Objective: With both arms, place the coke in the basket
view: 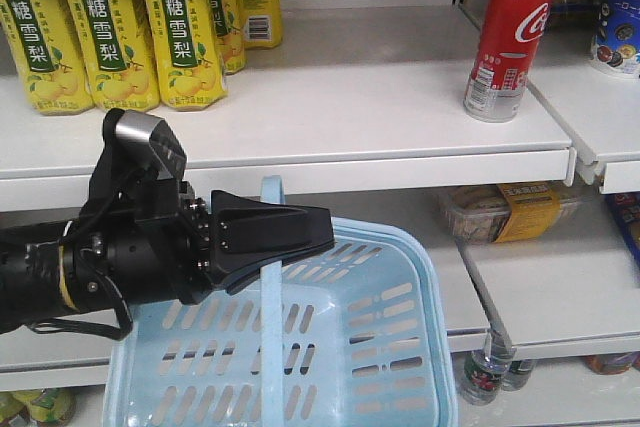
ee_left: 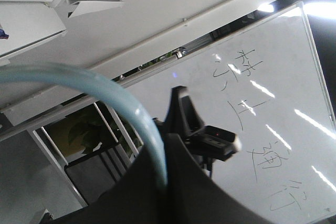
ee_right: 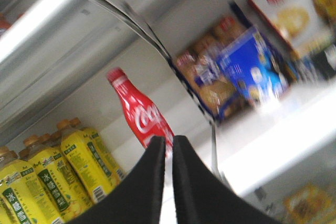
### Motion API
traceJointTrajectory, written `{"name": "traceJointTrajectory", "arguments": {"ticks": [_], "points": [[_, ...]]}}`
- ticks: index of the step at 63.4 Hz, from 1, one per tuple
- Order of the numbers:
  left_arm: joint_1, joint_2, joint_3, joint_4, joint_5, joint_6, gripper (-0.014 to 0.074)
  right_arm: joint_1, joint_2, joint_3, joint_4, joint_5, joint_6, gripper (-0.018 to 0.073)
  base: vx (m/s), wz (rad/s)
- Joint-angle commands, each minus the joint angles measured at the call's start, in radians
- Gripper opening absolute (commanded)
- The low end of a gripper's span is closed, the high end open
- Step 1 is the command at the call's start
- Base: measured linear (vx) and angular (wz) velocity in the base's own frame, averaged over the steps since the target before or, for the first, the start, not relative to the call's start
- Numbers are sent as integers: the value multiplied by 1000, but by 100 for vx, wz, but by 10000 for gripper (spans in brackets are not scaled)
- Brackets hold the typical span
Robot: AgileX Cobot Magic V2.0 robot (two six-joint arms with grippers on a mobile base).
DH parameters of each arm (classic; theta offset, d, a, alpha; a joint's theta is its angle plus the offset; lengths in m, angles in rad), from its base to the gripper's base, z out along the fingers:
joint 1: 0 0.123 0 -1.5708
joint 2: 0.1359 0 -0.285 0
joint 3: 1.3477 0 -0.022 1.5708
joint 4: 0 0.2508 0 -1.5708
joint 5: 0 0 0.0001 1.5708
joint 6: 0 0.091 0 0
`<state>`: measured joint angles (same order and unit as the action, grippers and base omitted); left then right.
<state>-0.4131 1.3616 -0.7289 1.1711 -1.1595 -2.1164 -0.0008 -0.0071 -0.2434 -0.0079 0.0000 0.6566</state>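
The coke stands upright on the white shelf at the upper right, red with white script and a silvery lower band. Below it hangs the light blue basket. My left gripper is shut on the basket's flat handle. In the left wrist view the handle curves down between the black jaws of the left gripper. My right gripper is slightly open with nothing between its fingers. The coke stands beyond its tips, apart from them. The right gripper does not show in the front view.
Yellow pear-drink bottles fill the shelf's left side, also seen from the right wrist. Snack packs lie on the lower right shelf, small bottles below. Blue and brown packages sit right of a metal divider.
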Motion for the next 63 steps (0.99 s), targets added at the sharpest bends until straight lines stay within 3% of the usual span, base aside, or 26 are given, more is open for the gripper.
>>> {"name": "traceJointTrajectory", "arguments": {"ticks": [1,17,21,35,46,63], "points": [[-5,-31,-30,-77,-218,0,-7,-5,55,-144,-129,54,-15,140,0,0],[-5,-31,-30,-77,-218,0,-7,-5,239,-291,-158,102,-214,608,0,0],[-5,-31,-30,-77,-218,0,-7,-5,289,-311,-158,102,-243,654,0,0],[-5,-31,-30,-77,-218,0,-7,-5,479,-439,-145,102,-369,632,0,0],[-5,-31,-30,-77,-218,0,-7,-5,624,-541,-71,105,-472,578,0,0],[-5,-31,-30,-77,-218,0,-7,-5,835,-689,34,188,-732,567,0,0]]}}
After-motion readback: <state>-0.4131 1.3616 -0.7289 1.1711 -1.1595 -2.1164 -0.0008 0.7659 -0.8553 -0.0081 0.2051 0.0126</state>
